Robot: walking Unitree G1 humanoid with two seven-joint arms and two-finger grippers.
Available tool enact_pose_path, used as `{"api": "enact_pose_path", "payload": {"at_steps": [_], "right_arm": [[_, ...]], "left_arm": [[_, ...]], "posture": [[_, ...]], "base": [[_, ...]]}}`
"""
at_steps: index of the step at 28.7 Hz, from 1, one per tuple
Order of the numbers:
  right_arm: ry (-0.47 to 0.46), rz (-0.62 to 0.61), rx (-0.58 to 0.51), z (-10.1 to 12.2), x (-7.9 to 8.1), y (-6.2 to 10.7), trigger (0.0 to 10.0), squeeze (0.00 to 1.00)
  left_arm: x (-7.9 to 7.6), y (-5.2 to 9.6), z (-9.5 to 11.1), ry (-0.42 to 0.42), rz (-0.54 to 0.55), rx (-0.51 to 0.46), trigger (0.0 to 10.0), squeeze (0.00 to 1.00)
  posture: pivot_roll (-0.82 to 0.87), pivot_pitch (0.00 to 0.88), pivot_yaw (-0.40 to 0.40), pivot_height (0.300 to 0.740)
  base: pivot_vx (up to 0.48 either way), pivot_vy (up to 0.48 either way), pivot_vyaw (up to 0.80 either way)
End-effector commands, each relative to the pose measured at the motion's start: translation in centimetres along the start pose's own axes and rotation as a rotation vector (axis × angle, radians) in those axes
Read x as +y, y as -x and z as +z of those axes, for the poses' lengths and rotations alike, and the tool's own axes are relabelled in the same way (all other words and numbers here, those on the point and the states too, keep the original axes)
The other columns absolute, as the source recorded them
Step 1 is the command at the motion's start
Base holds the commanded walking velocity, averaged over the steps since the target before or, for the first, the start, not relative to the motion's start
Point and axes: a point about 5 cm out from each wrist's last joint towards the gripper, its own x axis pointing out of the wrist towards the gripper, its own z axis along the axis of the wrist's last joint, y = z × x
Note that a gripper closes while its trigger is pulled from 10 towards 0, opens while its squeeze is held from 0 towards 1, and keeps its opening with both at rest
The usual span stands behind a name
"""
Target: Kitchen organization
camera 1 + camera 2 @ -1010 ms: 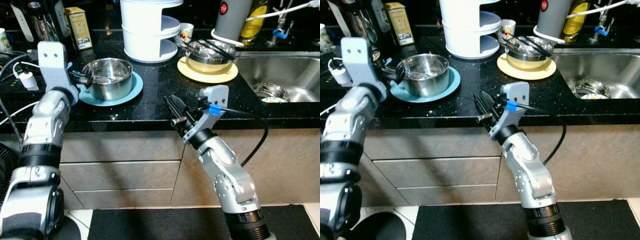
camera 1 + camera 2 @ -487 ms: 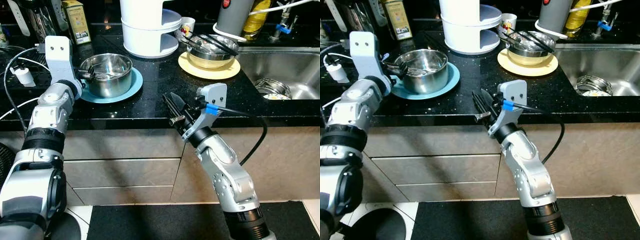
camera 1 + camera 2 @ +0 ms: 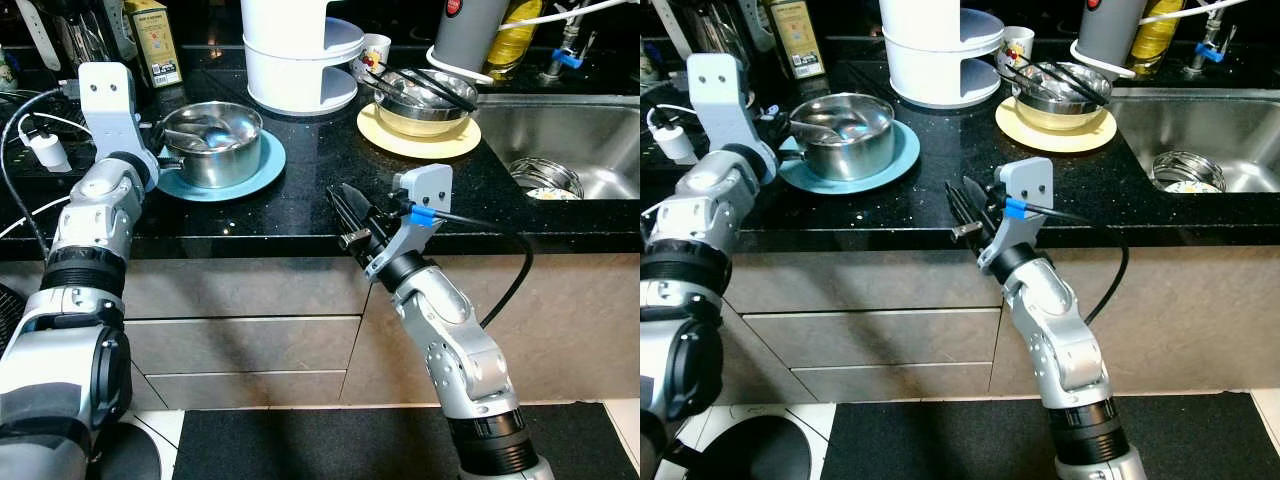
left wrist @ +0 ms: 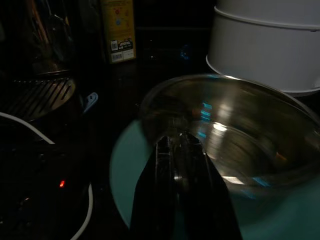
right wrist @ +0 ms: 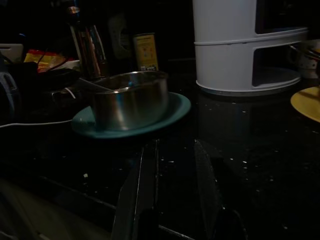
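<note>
On the far left of the black speckled stone counter (image 3: 300,205), a white plug adapter (image 3: 47,153) trails a white cable. The left gripper (image 3: 157,157) reaches from the silver left arm to the near rim of a round stainless steel bowl (image 3: 212,144); in the left wrist view its two black fingers (image 4: 165,200) lie pressed together, their tips at the bowl's edge, though whether they pinch the rim is hard to tell in the dark. The shiny bowl sits on one flat teal plate (image 3: 250,172). Behind it stands a yellow carton (image 3: 157,42), whose printed label reads clearer in the left wrist view.

In the middle rises a smooth white cylindrical tiered rack (image 3: 300,50) with open shelves. Below it, the right gripper (image 3: 350,215) hovers at the counter's front edge, near but not touching; in the right wrist view its two black fingers (image 5: 142,185) stand apart with nothing between them, facing the bowl and teal plate across bare stone.

Further right, a second steel bowl (image 3: 425,95) rests on one round yellow plate (image 3: 418,135), with black chopsticks (image 3: 420,85) laid across it. A small printed mug (image 3: 374,50) stands behind. A grey cylinder with a red button (image 3: 468,30) follows, then the stainless sink (image 3: 560,140) holding a round metal strainer (image 3: 544,181).
</note>
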Motion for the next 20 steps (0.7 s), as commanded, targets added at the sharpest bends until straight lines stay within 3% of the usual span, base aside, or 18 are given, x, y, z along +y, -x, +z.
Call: {"api": "enact_pose_path", "payload": {"at_steps": [1, 6, 11, 16, 20], "right_arm": [[0.017, -0.005, -0.012, 0.1, -0.3, -0.1, 10.0, 0.00], [0.024, -0.007, -0.016, 0.2, -0.5, -0.1, 10.0, 0.00], [0.035, -0.011, -0.030, 0.4, -0.6, -0.2, 10.0, 0.00], [0.039, -0.017, -0.043, 0.7, -0.8, -0.3, 10.0, 0.00], [0.028, -0.033, -0.055, 0.8, -1.1, -0.4, 10.0, 0.00]], "left_arm": [[0.8, 0.0, -0.3, 0.000, 0.028, 0.022, 0.0, 0.00], [0.7, -0.1, 0.4, 0.008, 0.020, -0.008, 0.0, 0.00], [0.4, -0.2, 2.3, 0.068, -0.019, -0.104, 0.0, 0.00], [0.2, -0.2, 4.0, 0.070, -0.053, -0.170, 0.0, 0.00], [-0.9, 0.0, 6.0, 0.037, -0.159, -0.247, 0.0, 0.00]], "posture": [[-0.10, 0.208, -0.019, 0.740], [-0.10, 0.203, -0.020, 0.740], [-0.10, 0.199, -0.020, 0.740], [-0.10, 0.191, -0.020, 0.740], [-0.09, 0.177, -0.023, 0.740]], "base": [[0.000, 0.000, 0.00], [0.000, 0.000, 0.00], [0.000, 0.000, 0.00], [0.000, 0.000, 0.00], [0.000, 0.000, 0.00]]}}
